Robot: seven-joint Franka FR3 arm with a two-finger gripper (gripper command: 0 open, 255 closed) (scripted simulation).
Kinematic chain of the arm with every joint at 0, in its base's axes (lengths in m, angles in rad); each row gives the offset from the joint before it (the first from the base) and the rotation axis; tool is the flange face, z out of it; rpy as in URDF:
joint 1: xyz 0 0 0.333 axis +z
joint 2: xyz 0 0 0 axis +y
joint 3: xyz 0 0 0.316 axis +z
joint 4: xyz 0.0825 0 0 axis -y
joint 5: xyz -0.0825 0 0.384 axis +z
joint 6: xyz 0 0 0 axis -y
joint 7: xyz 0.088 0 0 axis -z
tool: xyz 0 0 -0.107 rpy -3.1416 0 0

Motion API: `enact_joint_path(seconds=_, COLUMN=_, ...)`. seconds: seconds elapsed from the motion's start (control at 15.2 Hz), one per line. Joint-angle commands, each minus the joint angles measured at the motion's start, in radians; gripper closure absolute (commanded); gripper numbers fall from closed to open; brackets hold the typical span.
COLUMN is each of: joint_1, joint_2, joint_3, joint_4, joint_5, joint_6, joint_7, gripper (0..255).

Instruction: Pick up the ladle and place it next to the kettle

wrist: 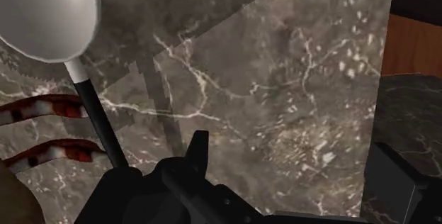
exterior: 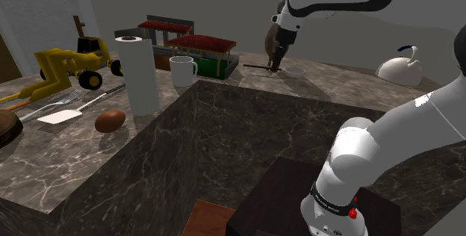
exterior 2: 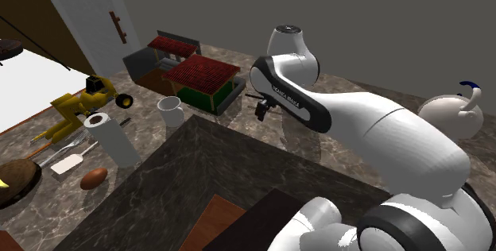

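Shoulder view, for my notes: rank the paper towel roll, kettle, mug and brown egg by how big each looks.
1. paper towel roll, clearly largest.
2. kettle.
3. mug and brown egg look about alike. The egg lies nearer the camera, so I leave them unranked.

On the counter [exterior: 246, 122], at the shoulder view's left, a toy loader [exterior: 71, 63] is placed at the back. A fork [exterior: 56, 105] and a spatula [exterior: 61, 115] are laid before it, with an egg-shaped thing [exterior: 110, 120] to their right. A paper roll [exterior: 140, 74] is set upright just behind that thing, and a mug [exterior: 181, 70] is found right of the roll. Two roofed toy stalls [exterior: 200, 54] are placed behind the mug. The ladle [exterior: 296, 71] is seen at the gripper [exterior: 274, 64], right of the stalls. The kettle [exterior: 398, 66] is placed well apart, further right.
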State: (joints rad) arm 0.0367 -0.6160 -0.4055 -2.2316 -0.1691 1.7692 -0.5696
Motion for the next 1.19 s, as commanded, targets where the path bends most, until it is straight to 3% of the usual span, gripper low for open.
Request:
enact_joint_path(seconds=0.0, joint_1=0.02, joint_2=0.061, joint_3=-0.062, joint_4=0.047, joint_5=-0.002, joint_6=0.013, joint_7=-0.102, gripper=0)
enact_joint_path(seconds=0.26, joint_1=0.066, joint_2=0.2, joint_3=-0.188, joint_4=0.162, joint_5=0.026, joint_6=0.028, joint_7=-0.307, gripper=0)
enact_joint_path(seconds=0.53, joint_1=0.115, joint_2=0.379, joint_3=-0.321, joint_4=0.307, joint_5=0.11, joint_6=0.029, joint_7=-0.533, gripper=0)
enact_joint_path(seconds=1.12, joint_1=0.106, joint_2=0.398, joint_3=-0.324, joint_4=0.219, joint_5=0.122, joint_6=0.13, joint_7=-0.548, gripper=0)
